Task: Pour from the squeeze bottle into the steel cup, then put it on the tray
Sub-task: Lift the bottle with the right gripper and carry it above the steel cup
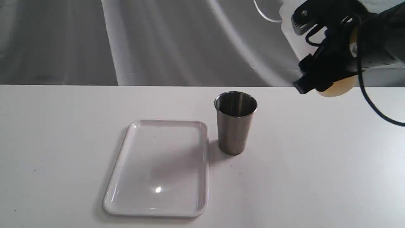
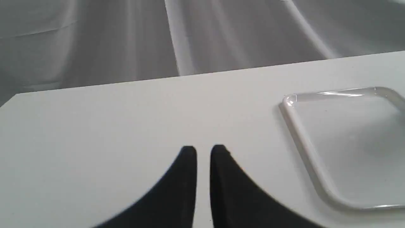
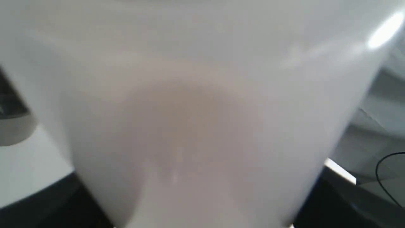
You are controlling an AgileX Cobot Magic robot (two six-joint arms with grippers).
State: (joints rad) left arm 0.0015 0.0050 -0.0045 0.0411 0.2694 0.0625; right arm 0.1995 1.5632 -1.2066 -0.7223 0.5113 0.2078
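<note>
Status: left gripper [image 2: 203, 151] fingers almost together, holding nothing; tray [image 2: 301, 139] lies near it, not touching; steel cup [image 1: 235, 126] stands upright just beside tray, below and left of right gripper [image 1: 303, 50]; right gripper clamps squeeze bottle [image 1: 289, 30], raised clear of steel cup.

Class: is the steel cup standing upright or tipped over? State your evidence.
Upright. The steel cup stands on its base on the table, open rim up, beside the tray, not on it.
</note>
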